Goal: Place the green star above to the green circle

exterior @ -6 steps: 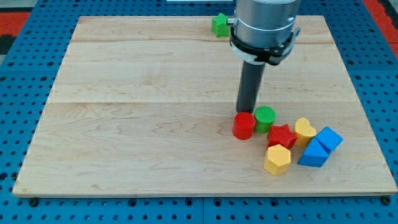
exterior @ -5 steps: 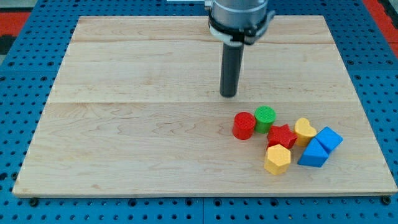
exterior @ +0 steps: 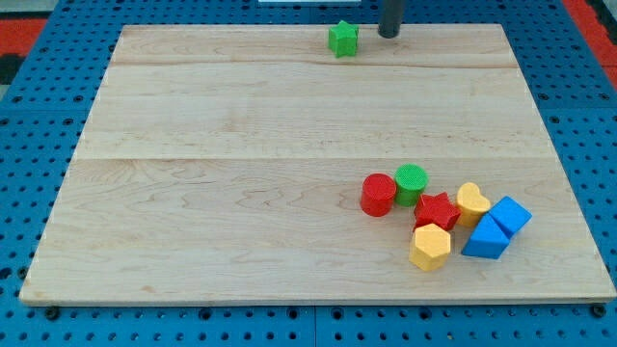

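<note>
Green star point(exterior: 342, 39) unmoved; my tip point(exterior: 388, 35) moved up beside its right.

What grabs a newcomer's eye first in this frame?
The tight huddle of blocks at the board's lower right: red cylinder, green circle, red star, two yellow and two blue pieces. Next, the lone green star at the top edge, with my tip just to its right.

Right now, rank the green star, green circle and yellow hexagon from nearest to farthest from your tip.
My tip sits at the view's top edge.
1. Green star, just to its left.
2. Green circle, far below.
3. Yellow hexagon, lowest, at the cluster's bottom.
</note>
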